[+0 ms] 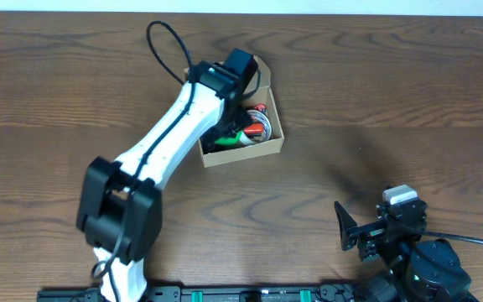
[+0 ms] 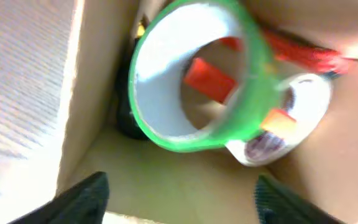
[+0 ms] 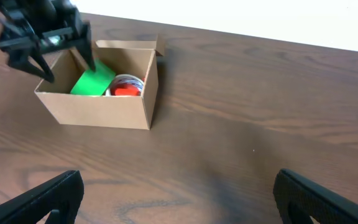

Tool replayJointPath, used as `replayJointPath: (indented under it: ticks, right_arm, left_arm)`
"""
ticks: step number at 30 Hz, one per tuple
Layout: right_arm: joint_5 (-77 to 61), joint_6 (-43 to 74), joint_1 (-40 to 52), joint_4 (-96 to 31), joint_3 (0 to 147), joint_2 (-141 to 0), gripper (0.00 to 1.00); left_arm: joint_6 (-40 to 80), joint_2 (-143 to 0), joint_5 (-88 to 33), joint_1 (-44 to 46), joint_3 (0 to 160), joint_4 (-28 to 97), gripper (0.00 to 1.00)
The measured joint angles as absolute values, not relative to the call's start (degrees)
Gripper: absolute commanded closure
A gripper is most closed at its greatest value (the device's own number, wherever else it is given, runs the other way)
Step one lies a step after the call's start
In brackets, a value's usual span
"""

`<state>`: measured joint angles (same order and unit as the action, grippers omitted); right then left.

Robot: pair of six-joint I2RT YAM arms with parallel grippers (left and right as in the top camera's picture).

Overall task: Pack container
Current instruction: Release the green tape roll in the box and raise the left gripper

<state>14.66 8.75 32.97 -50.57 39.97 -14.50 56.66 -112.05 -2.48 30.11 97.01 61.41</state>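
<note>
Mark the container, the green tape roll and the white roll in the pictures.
container (image 3: 98, 113): right wrist view, on its front outer wall.
green tape roll (image 2: 185, 145): left wrist view, on its lower green rim.
white roll (image 2: 312, 99): left wrist view, on its white outer side.

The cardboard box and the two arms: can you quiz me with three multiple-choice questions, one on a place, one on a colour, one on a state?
1. Where is the left end effector? A) over the open cardboard box B) on bare wood C) gripping the other arm
2. What colour is the large tape roll in the box? A) blue B) green C) black
3. How is the right end effector? A) shut on a roll B) open, empty C) shut on the box flap
Answers: 1 A, its fingers frame the box's inside; 2 B, its outer band is green; 3 B, its fingers stand wide apart with nothing between.
</note>
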Motion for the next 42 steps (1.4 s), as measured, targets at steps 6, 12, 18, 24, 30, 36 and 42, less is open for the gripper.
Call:
replayJointPath:
  ticks: [6, 12, 18, 24, 30, 36, 42]
  right_arm:
    - [14.66, 8.75, 32.97, -50.57, 39.97, -14.48, 0.01]
    - [14.68, 8.75, 32.97, -50.57, 39.97, -14.5, 0.01]
    - [14.66, 8.75, 32.97, -50.57, 39.97, -14.5, 0.01]
    - [14.66, 8.75, 32.97, -50.57, 39.97, -14.5, 0.01]
    - [14.66, 8.75, 32.97, -50.54, 39.97, -14.5, 0.01]
    - [14.66, 8.75, 32.97, -50.57, 39.97, -14.5, 0.01]
    - [14.83, 8.75, 32.97, -48.93, 39.94, -14.5, 0.01]
  left_arm:
    - [56.93, -103.77, -0.38, 30.11, 97.12, 60.03, 0.05]
    - [56.95, -96.9, 3.53, 30.11, 97.47, 59.96, 0.05]
    - [55.51, -92.27, 5.1, 30.0, 97.47, 59.99, 0.05]
    - [54.72, -86.5, 4.8, 30.0, 97.47, 59.99, 0.04]
    - [54.11, -84.42, 4.67, 30.0, 97.6, 61.17, 0.05]
    - [54.06, -84.53, 4.69, 30.0, 97.6, 64.4, 0.05]
    - [53.95, -84.53, 4.64, 30.0, 97.6, 65.65, 0.04]
